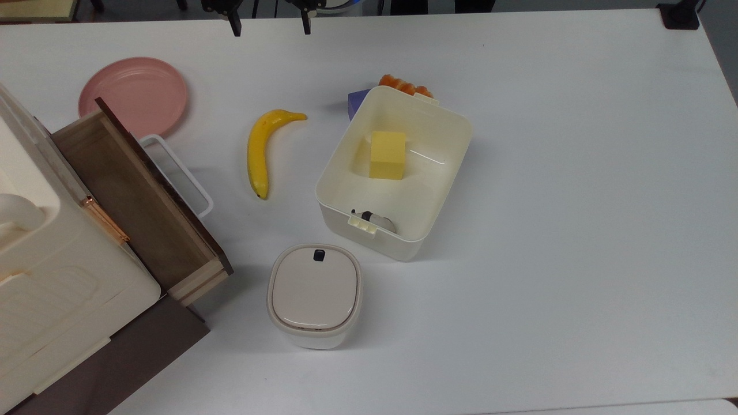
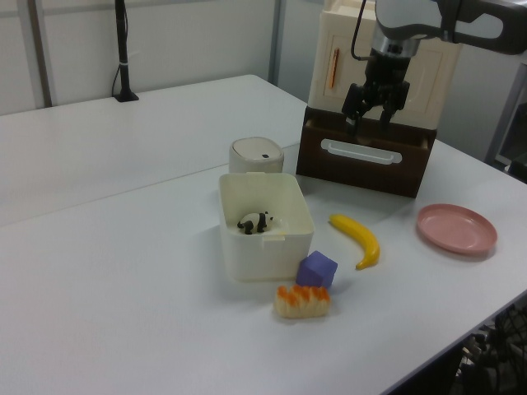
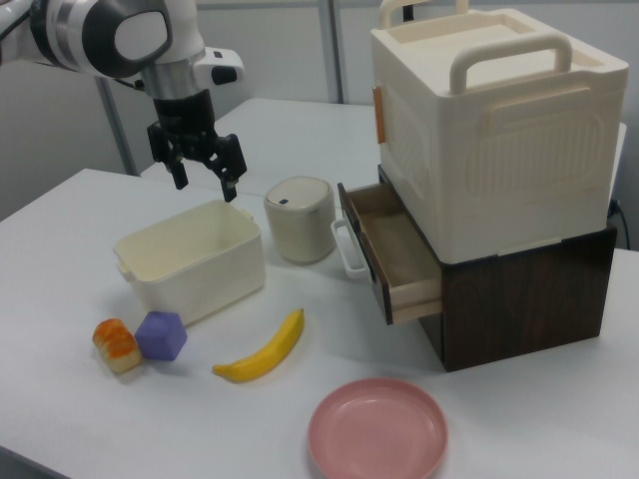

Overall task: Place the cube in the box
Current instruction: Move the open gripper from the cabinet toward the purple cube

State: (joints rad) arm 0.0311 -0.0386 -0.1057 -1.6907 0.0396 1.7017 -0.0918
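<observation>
The blue-purple cube rests on the white table, touching the outside of the box at one corner. The cream-white box stands open at mid-table. A pale yellow cube and a small panda figure lie inside it. My gripper hangs open and empty well above the table. In the top view it is at the top edge, far from the cube.
An orange bread roll lies beside the cube. A banana, a pink plate and a lidded container surround the box. An open wooden drawer juts out under a cream case.
</observation>
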